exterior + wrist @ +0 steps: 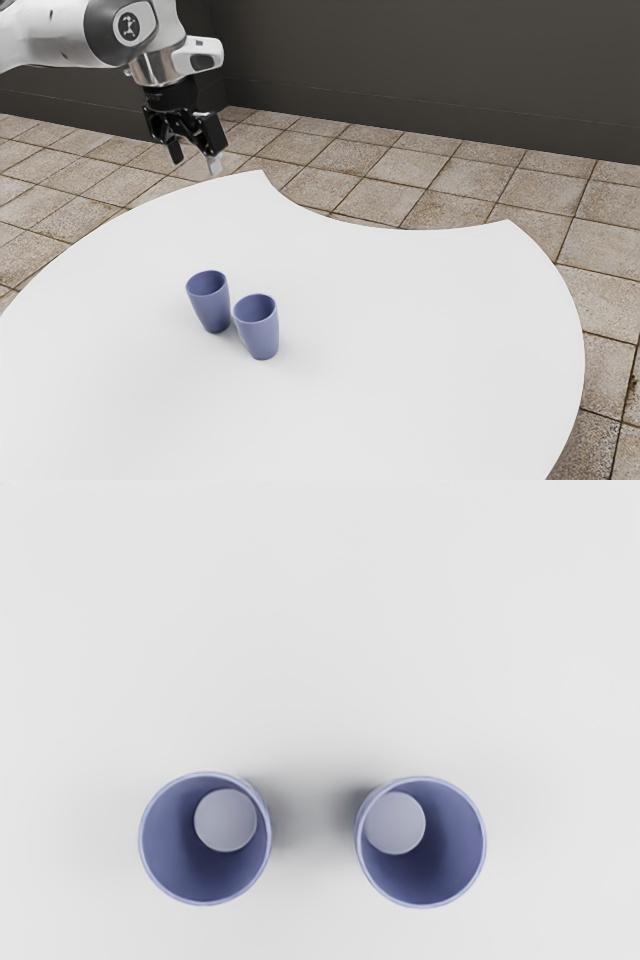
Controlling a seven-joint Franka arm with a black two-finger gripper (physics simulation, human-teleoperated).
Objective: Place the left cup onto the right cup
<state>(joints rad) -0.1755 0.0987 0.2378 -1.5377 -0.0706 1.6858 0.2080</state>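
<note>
The claw (196, 164) is spread wide, its 2 black fingers splayed with nothing between them and nothing touching them. It hangs in the air well apart from the right cup (256, 325), up and back toward the exterior view's upper left, over the far edge of the bench (420, 330).

The arm (70, 35) comes in from the exterior view's upper left, its white last link about level. The wrist bends so the hand points down at the bench, tilted a little toward the right cup.

A round black emblem (130, 25) with a white mark sits on the arm's joint. It may be a logo, but it cannot be read. The cups bear no writing.

The left cup (208, 300) stands upright on the white bench just beside the right cup, on the side toward the exterior view's left and slightly farther back. Both are blue-violet, mouths up and empty. In the wrist view they appear from straight above, side by side with a clear gap of bare bench between them, so they are not touching. The brown tiled floor (440, 180) lies beyond the bench.
</note>
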